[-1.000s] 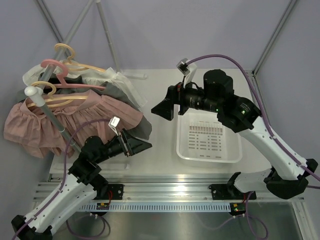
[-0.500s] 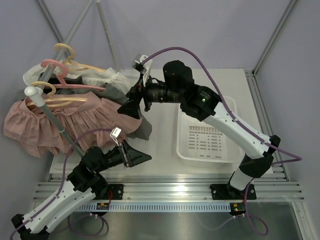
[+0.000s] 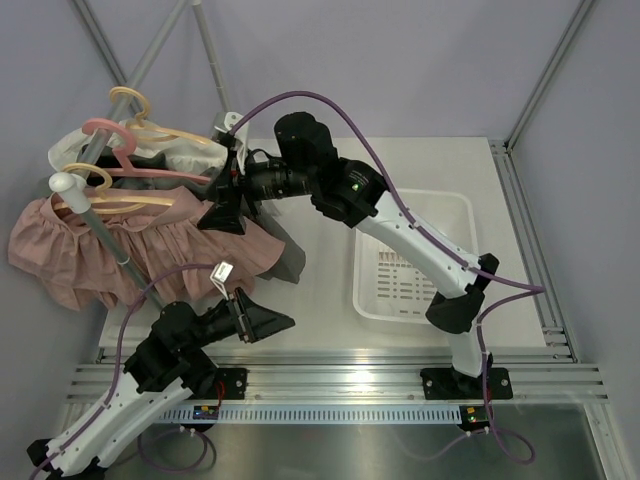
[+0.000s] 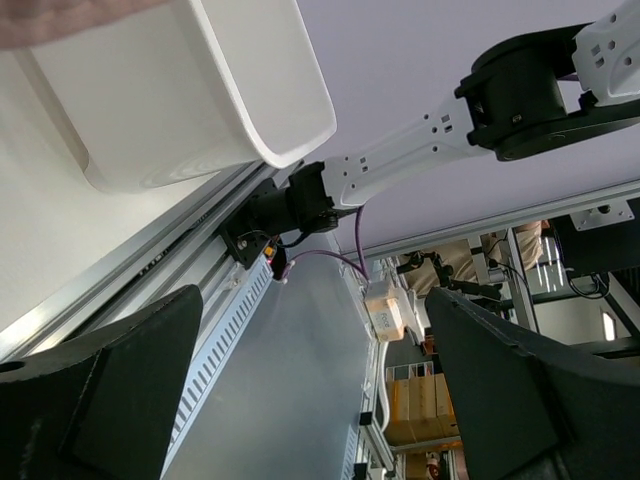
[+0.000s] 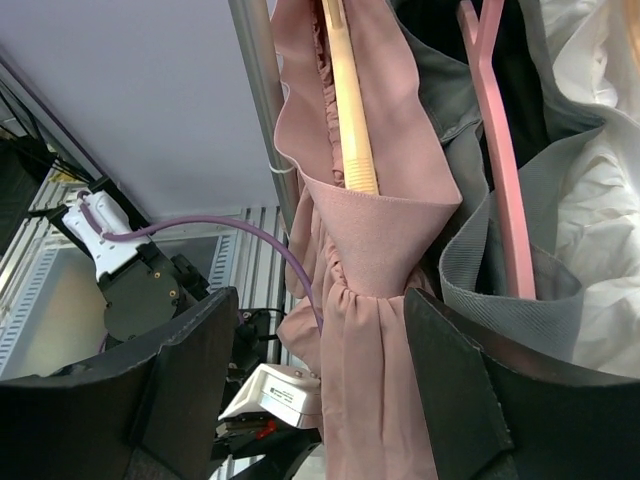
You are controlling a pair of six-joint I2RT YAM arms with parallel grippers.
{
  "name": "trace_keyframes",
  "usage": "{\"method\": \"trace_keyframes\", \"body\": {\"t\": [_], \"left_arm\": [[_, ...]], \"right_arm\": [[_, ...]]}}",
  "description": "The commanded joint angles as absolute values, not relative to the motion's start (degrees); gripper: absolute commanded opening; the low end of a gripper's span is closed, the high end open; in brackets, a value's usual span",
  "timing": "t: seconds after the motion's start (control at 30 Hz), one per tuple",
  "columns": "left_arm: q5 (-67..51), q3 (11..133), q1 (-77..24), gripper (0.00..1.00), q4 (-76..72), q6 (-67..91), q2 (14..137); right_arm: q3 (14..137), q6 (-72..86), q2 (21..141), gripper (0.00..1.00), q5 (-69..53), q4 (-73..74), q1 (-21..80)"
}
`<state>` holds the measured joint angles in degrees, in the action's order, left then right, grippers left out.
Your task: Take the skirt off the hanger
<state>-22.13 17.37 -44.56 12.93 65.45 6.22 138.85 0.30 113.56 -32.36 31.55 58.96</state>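
A white plastic basket point(image 3: 463, 213) sits on the right half of the table point(image 3: 325, 285), its slotted floor in plain view; the right arm's pale forearm passes diagonally over it, from far left to near right. From the left wrist camera the same basket point(image 4: 230, 90) shows as a smooth white wall and rim above the table's edge.

The pink skirt point(image 3: 85, 250) hangs at the far left, off the table's corner, on a cream hanger point(image 3: 120, 205) hooked over a grey rack pole point(image 3: 112, 242). Behind it on the pole hang a grey garment point(image 3: 240, 190) and a white garment point(image 3: 190, 150), with a pink hanger point(image 3: 118, 150) among them.

The right gripper point(image 3: 214, 214) reaches into these clothes. In its wrist view the gripper point(image 5: 320, 385) has its jaws apart, one on each side of the skirt point(image 5: 365, 330) — the gathered cloth falls between them from the cream hanger point(image 5: 350, 110), and no pinch on it shows. The pink hanger point(image 5: 490, 140) and the grey garment point(image 5: 470, 285) lie just to the right, the pole point(image 5: 262, 110) to the left.

The left gripper point(image 3: 272, 320) hovers low near the table's front left, jaws spread wide; its own camera shows the gripper point(image 4: 320, 400) facing the aluminium rail point(image 4: 150, 290) at the table's front.

The table is white and matte, bounded in front by the aluminium rail point(image 3: 350, 378). Pale lilac walls and slanted metal struts point(image 3: 548, 75) enclose it — beyond, the left wrist view catches shelving and cables.
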Motion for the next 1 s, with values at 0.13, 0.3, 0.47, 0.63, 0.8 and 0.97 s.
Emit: {"method": "trace_keyframes", "body": {"t": [0.13, 0.3, 0.47, 0.63, 0.8, 0.97], "left_arm": [[-22.4, 21.1, -44.7, 0.99, 16.2, 63.3, 4.3], [-22.1, 21.4, -44.7, 0.99, 17.2, 63.3, 2.6], [-22.3, 22.0, -44.7, 0.99, 18.5, 62.8, 2.3], [-22.3, 22.1, -44.7, 0.99, 19.3, 62.4, 2.1], [-22.9, 21.3, -44.8, 0.99, 17.2, 62.9, 3.0], [-23.5, 22.8, -44.7, 0.99, 17.5, 62.0, 4.6]], "right_arm": [[144.5, -1.4, 118.9, 0.74, -36.7, 31.3, 59.8], [147.8, -3.1, 122.3, 0.73, -37.4, 32.1, 60.3], [148.4, -5.7, 124.4, 0.71, -35.2, 32.4, 61.1], [147.3, -9.1, 123.6, 0.74, -31.9, 31.6, 62.5], [150.9, -8.4, 126.1, 0.56, -35.0, 31.9, 62.7], [151.3, -7.9, 126.9, 0.17, -35.9, 30.8, 63.2]]}}
